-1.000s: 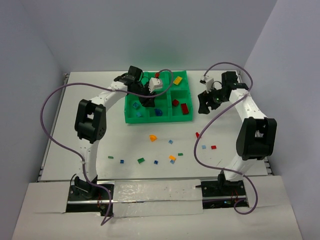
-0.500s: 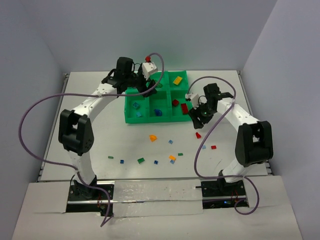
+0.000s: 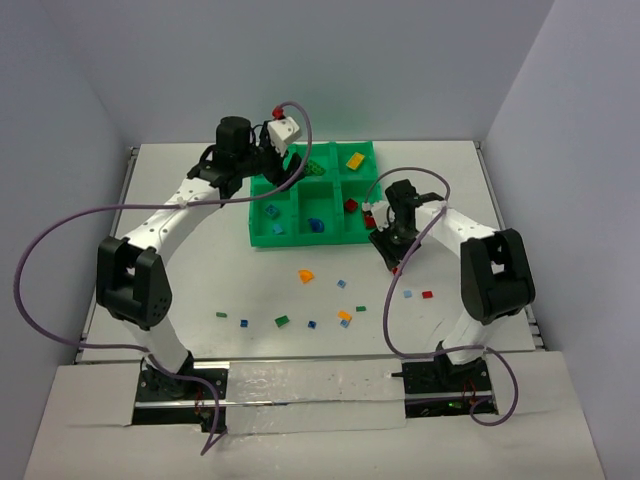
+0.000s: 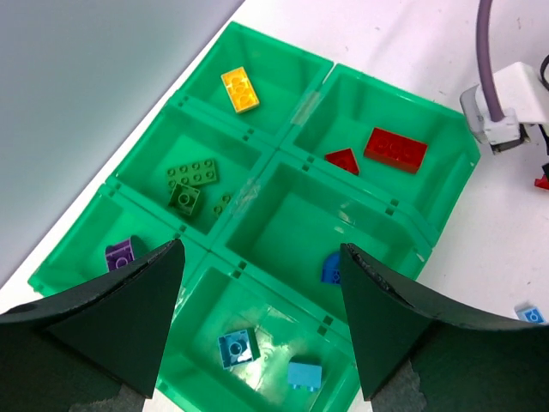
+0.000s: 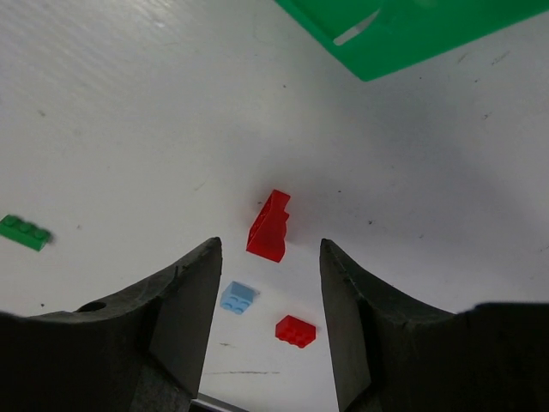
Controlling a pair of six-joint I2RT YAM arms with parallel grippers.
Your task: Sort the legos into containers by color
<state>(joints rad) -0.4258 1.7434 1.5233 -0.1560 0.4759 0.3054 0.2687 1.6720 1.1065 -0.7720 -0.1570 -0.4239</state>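
Observation:
The green tray [image 3: 300,240] of six compartments stands at the back centre. In the left wrist view its compartments [image 4: 283,45] hold a yellow brick [image 4: 240,89], green bricks [image 4: 193,174], a purple piece [image 4: 120,254], red bricks [image 4: 395,149], a blue piece [image 4: 332,268] and light blue bricks [image 4: 238,348]. My left gripper [image 3: 265,170] [image 4: 262,249] is open and empty, above the tray's far left corner. My right gripper [image 3: 390,248] [image 5: 270,245] is open, low over a red sloped brick [image 5: 271,227] [image 3: 396,269] just off the tray's front right corner.
Loose bricks lie on the white table in front of the tray: orange [image 3: 306,275], green [image 3: 282,321], blue [image 3: 243,322], light blue [image 3: 407,294] [image 5: 238,297] and red [image 3: 427,294] [image 5: 295,330]. A green plate [image 5: 24,232] and the tray corner [image 5: 412,34] show in the right wrist view.
My left gripper has pulled almost straight up over the tray. My right gripper has moved toward my base, down over the red sloped brick.

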